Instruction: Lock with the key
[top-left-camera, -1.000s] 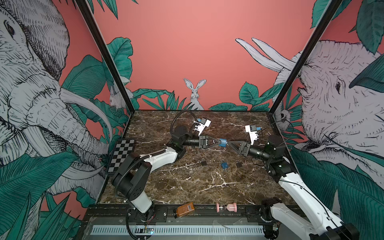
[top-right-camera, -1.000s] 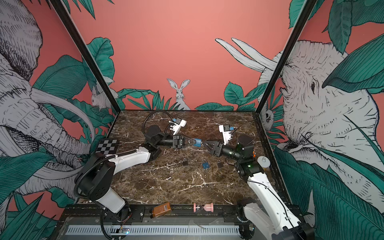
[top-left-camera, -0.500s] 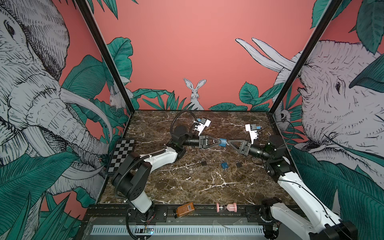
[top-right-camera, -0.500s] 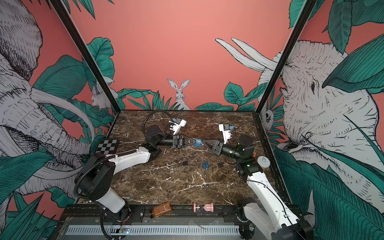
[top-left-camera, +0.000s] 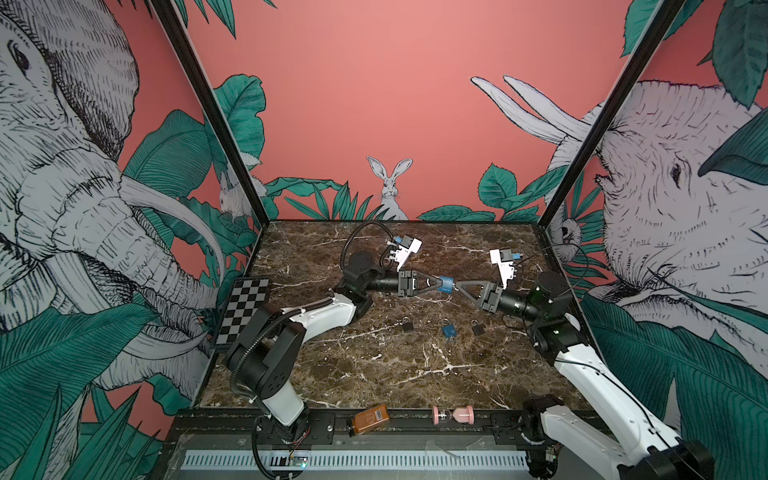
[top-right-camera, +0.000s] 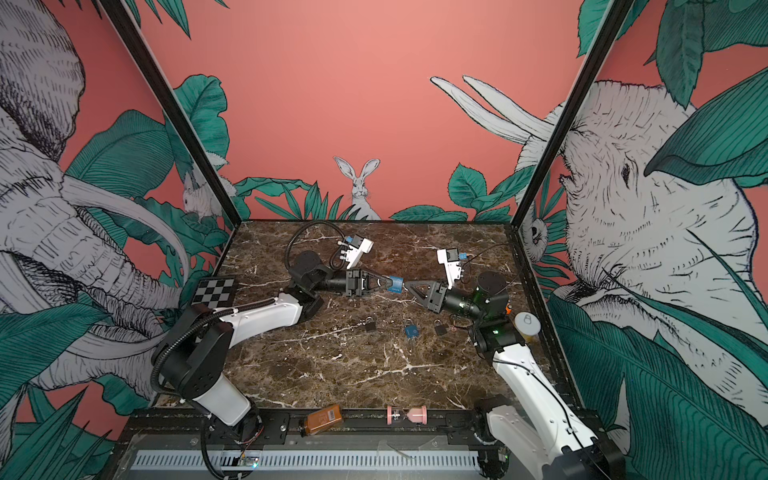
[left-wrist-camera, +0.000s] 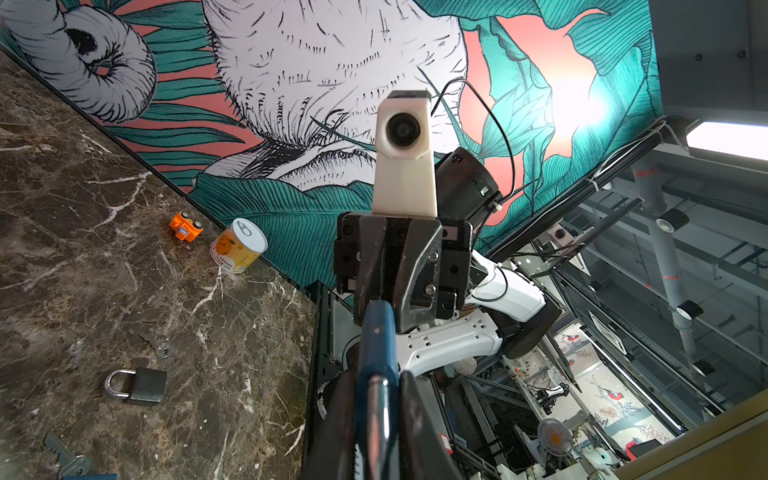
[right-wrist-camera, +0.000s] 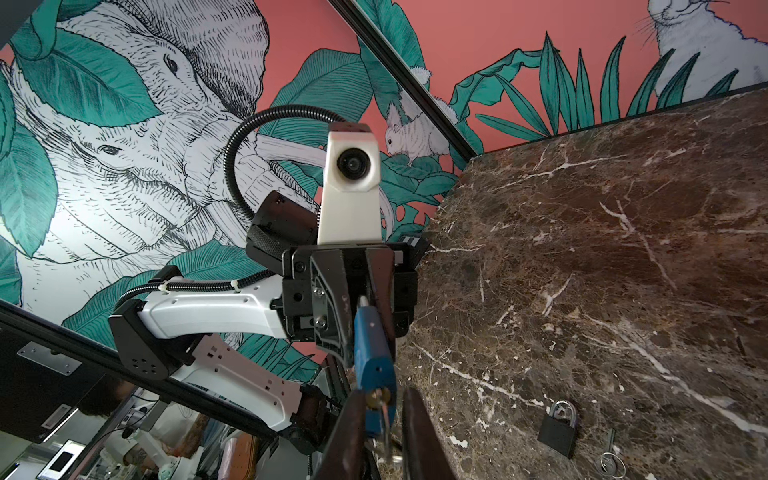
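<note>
Checkerboard (top-left-camera: 245, 309) lies at the 9 o'clock edge of the marble table (top-left-camera: 374, 374). The left arm comes in from 7 o'clock. The left gripper (top-left-camera: 438, 285) is level and points to 3 o'clock, with its fingers (left-wrist-camera: 340, 419) clamped on the shackle end of the blue padlock (top-left-camera: 447, 284). The same grip shows in the other top view, left gripper (top-right-camera: 388, 284) on the blue padlock (top-right-camera: 396, 284).

The blue padlock (left-wrist-camera: 378, 345) is off the table, in the air toward 12 o'clock from centre, and its body sticks out toward the right gripper (top-left-camera: 458, 285).

The right gripper (top-right-camera: 409, 286) comes at it from 3 o'clock, tips at the padlock's keyhole end. In the right wrist view the key (right-wrist-camera: 387, 417) sits in the keyhole of the blue padlock (right-wrist-camera: 372, 345), between the right fingers (right-wrist-camera: 419, 436). They are drawn in narrow on either side of it, but I cannot tell whether they pinch it.

Loose on the table near centre are, in order:
- Left black padlock (top-left-camera: 407, 325).
- Second blue padlock (top-left-camera: 448, 331), at its 3 o'clock.
- Right black padlock (top-left-camera: 478, 328), further toward 3.
- Small keys (left-wrist-camera: 160, 347), just beside the right black padlock (left-wrist-camera: 137, 384).

A can (top-right-camera: 527, 324) and an orange toy car (left-wrist-camera: 185, 225) sit at the 3 o'clock edge. On the front rail at 6 o'clock are an amber bottle (top-left-camera: 370, 419) and then a pink hourglass (top-left-camera: 453, 414).
</note>
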